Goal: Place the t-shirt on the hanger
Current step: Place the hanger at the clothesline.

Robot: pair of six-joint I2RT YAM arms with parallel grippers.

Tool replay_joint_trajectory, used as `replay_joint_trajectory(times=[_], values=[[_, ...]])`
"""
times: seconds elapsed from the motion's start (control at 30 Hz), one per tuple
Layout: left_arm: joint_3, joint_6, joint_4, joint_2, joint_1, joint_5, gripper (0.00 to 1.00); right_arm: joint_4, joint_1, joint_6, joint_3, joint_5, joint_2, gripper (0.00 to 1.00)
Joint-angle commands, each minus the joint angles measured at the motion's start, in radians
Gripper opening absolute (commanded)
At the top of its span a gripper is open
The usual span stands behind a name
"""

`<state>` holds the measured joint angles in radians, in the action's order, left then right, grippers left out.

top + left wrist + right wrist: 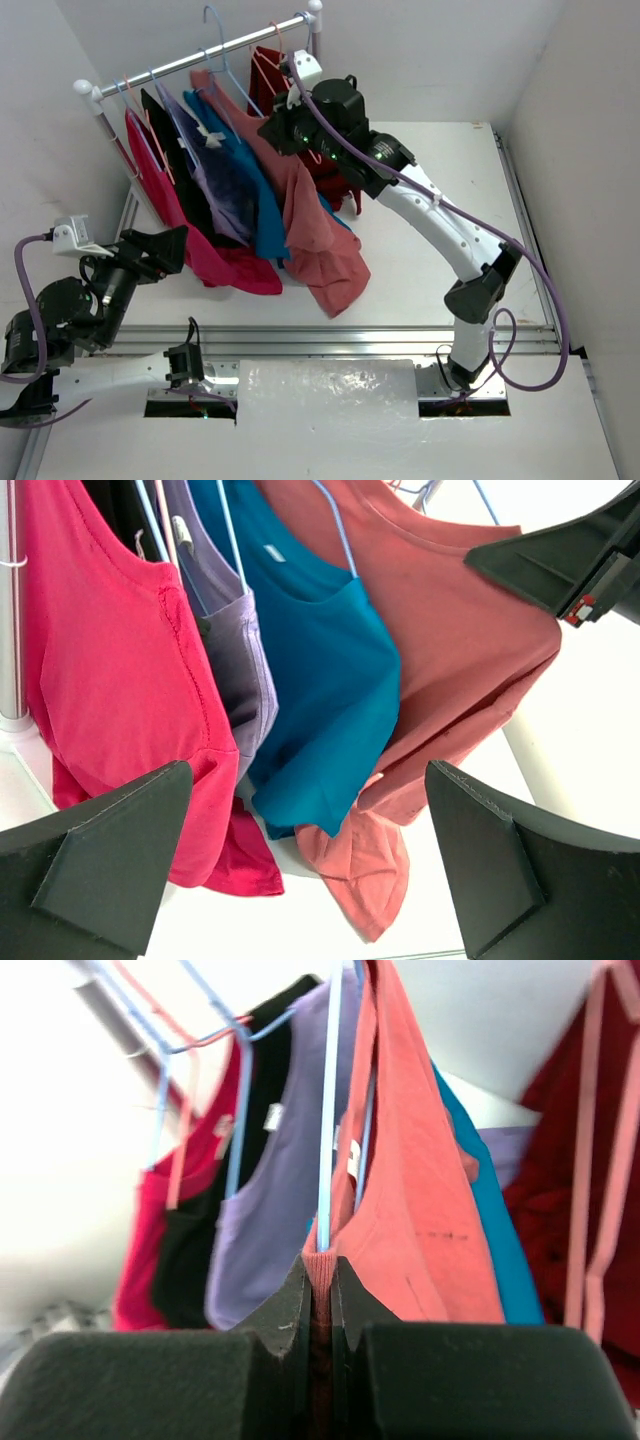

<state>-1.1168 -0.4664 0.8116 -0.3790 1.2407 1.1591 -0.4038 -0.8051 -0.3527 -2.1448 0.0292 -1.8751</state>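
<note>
Right gripper [320,1268] - fingers pressed together, pinching the collar edge of the t-shirt [318,225] just under the rail [200,55], toward its right end. Fabric is sandwiched between the pads in the right wrist view.

The hanger [327,1110] has its wire running up toward the rail right beside the pinched collar, and the wire passes inside the neck opening. The t-shirt hangs from the right gripper, body draped down and away from it, lower hem bunched. It looks seated on the hanger, but the far shoulder is hidden, so I can't confirm both sides.

Left gripper [170,248] - jaws spread wide, nothing between them. It sits well below the rail's left end, by the lower part of the magenta shirt [170,210]. Whether a fingertip touches that cloth, I can't tell.

Order along the rail from its left end:
- magenta shirt
- black shirt [190,1250]
- lavender shirt [270,1220]
- teal shirt [330,680]
- t-shirt
- maroon shirt [560,1190] on a pink hanger [590,1160], at the right end

The teal shirt hangs just beside the t-shirt and overlaps its front in the left wrist view.
</note>
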Motion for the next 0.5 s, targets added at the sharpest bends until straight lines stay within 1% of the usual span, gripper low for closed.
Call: replay_joint_trajectory(times=[0.0, 0.03, 0.07, 0.13, 0.17, 0.2, 0.27, 0.33, 0.37, 0.4, 0.47], values=[[0.011, 0.018, -0.028, 0.002, -0.014, -0.004, 1.00, 0.217, -0.013, -0.091, 0.048, -0.123, 0.066, 0.00], [0.011, 0.018, -0.031, 0.003, -0.015, -0.006, 1.00, 0.223, -0.013, -0.113, 0.069, -0.117, 0.077, 0.00], [0.011, 0.018, -0.031, 0.003, -0.014, -0.007, 1.00, 0.227, -0.013, -0.115, 0.104, -0.077, 0.089, 0.00], [0.015, 0.020, -0.034, 0.003, -0.015, -0.007, 1.00, 0.215, -0.013, -0.098, 0.123, -0.019, 0.110, 0.00], [0.015, 0.021, -0.035, 0.002, -0.015, -0.010, 1.00, 0.200, -0.002, -0.088, 0.109, 0.079, 0.110, 0.00], [0.018, 0.020, -0.034, 0.002, -0.014, -0.013, 1.00, 0.177, 0.012, -0.074, 0.102, 0.093, 0.103, 0.00], [0.025, 0.021, -0.035, -0.003, -0.015, -0.012, 1.00, 0.155, 0.050, -0.088, 0.089, 0.084, 0.084, 0.00], [0.022, 0.025, -0.038, -0.009, -0.017, -0.012, 1.00, 0.192, 0.060, -0.080, 0.120, 0.080, 0.086, 0.00], [0.022, 0.025, -0.040, -0.009, -0.021, -0.015, 1.00, 0.218, 0.061, -0.074, 0.164, 0.072, 0.090, 0.00], [0.025, 0.026, -0.042, -0.011, -0.023, -0.015, 1.00, 0.267, 0.063, -0.056, 0.181, 0.074, 0.091, 0.00], [0.031, 0.032, -0.051, -0.009, -0.024, -0.013, 1.00, 0.290, 0.075, -0.049, 0.181, 0.075, 0.068, 0.00]])
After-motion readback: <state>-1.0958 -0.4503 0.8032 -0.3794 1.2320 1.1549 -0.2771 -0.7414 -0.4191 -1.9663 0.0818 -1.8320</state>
